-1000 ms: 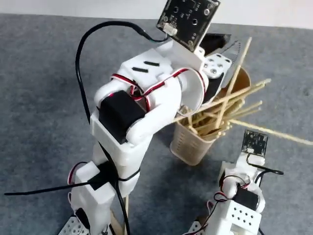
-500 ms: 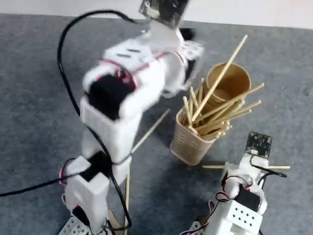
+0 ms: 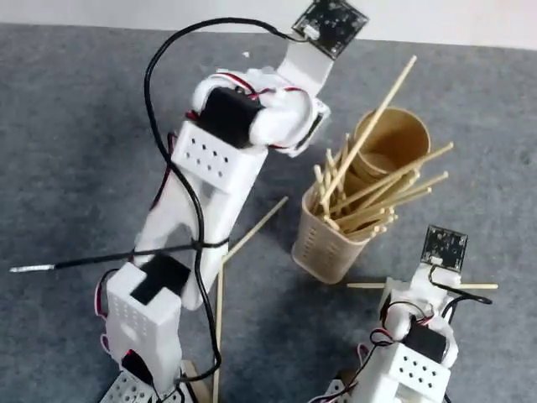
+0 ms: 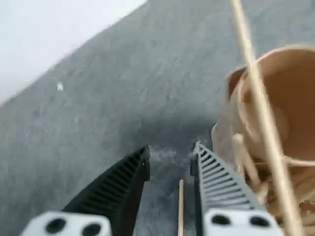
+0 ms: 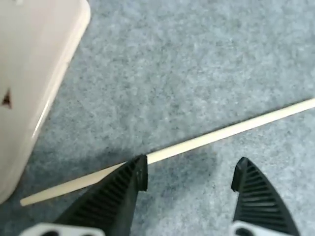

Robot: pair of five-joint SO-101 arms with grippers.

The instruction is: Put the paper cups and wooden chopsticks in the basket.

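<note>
Upright on the grey mat, the basket is filled with a bundle of wooden chopsticks, and stacked paper cups are seated at its far side. The left gripper is held released and empty beside the cups. The right gripper is spread wide over a loose chopstick lying near the basket.

We find no word, number or sign we can read. The circuit board and the second board carry print too fine to make out (likewise one dark mark on the basket wall).
</note>
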